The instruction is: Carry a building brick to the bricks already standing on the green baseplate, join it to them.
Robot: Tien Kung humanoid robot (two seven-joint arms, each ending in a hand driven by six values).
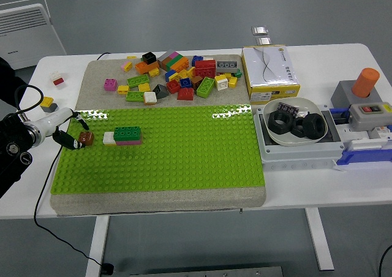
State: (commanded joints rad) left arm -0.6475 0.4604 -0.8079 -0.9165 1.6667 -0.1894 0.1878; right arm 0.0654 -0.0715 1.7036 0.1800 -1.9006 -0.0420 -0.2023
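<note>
A green baseplate [159, 160] is seen laid on a grey mat [153, 200] near the front edge of a white table [343, 185]. At the plate's left margin, the left hand [58, 130] is brought in from the left edge, its dark fingertips [72, 143] closed around a small brown brick [86, 138]. The brick is held just above or on the plate; which cannot be told. Just to its right, a short gap apart, a white brick [109, 138] is set against a green brick [127, 133] stacked on a pink one [128, 143], all standing on the baseplate.

To the right, a white bowl [272, 136] holding large black nuts [300, 125] is placed in a grey tray [264, 151], with a control box [370, 111] bearing an orange cylinder [365, 82] beside it. Further back, a pile of loose bricks [177, 78] in many colours is scattered across the mat's far part, and a yellow and white box [269, 72] is set to its right. A few stray bricks [57, 79] are left on the bare table at far left. Beyond the table, a grey floor [184, 13] and a white heater [27, 35] are visible.
</note>
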